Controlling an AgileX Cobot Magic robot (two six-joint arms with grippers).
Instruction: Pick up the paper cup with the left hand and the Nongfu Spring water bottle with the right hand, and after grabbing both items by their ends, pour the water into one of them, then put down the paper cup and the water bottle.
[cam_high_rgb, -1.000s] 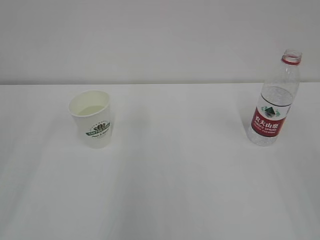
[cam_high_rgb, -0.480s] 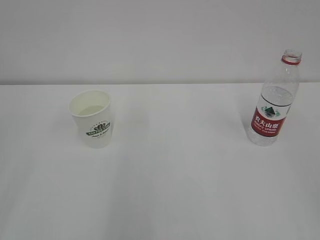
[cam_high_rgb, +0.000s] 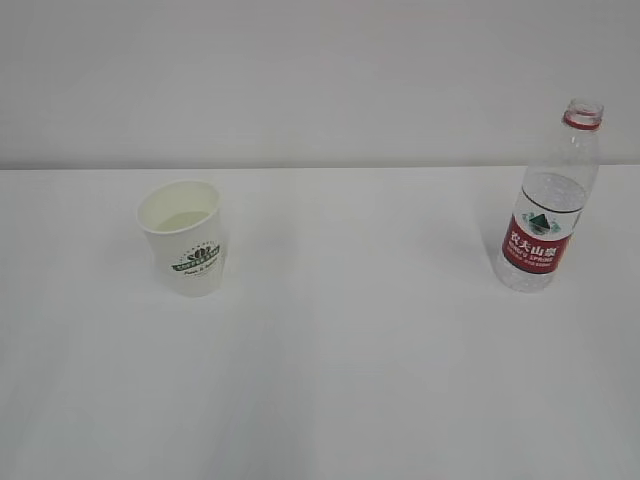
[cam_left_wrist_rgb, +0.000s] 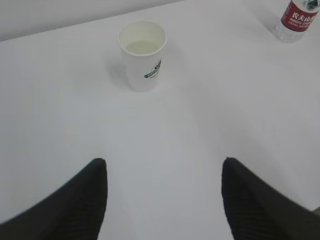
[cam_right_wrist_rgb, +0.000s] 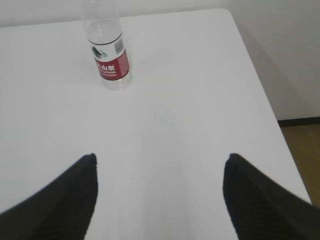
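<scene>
A: Since the frame a second back, nothing on your table has shifted — cup and bottle sit where they did.

B: Exterior view first?

A: Yes. The paper cup (cam_high_rgb: 184, 237) stands upright on the white table (cam_high_rgb: 350, 360), left of centre, green logo facing you, with pale liquid low inside. The Nongfu Spring water bottle (cam_high_rgb: 550, 200) stands upright far right, uncapped, red label toward the camera; I cannot tell how much water is in it. The two are well apart. Neither arm shows in this view.

B: Left wrist view?

A: Your left hand (cam_left_wrist_rgb: 165, 197) hangs above bare tabletop, its two dark fingers (cam_left_wrist_rgb: 75, 205) spread wide with nothing between them — released. The cup stands ahead of it, slightly left of the gap's midline, well clear of both fingertips. The bottle's red label just shows at the top right corner.

B: Right wrist view?

A: Your right hand (cam_right_wrist_rgb: 160, 197) is likewise spread, released, holding nothing. The bottle stands ahead and to the left, nearer the line of the left finger (cam_right_wrist_rgb: 60, 200) than the gap's middle, well apart from it. The table's right edge and a strip of floor (cam_right_wrist_rgb: 302, 150) show beyond.
</scene>
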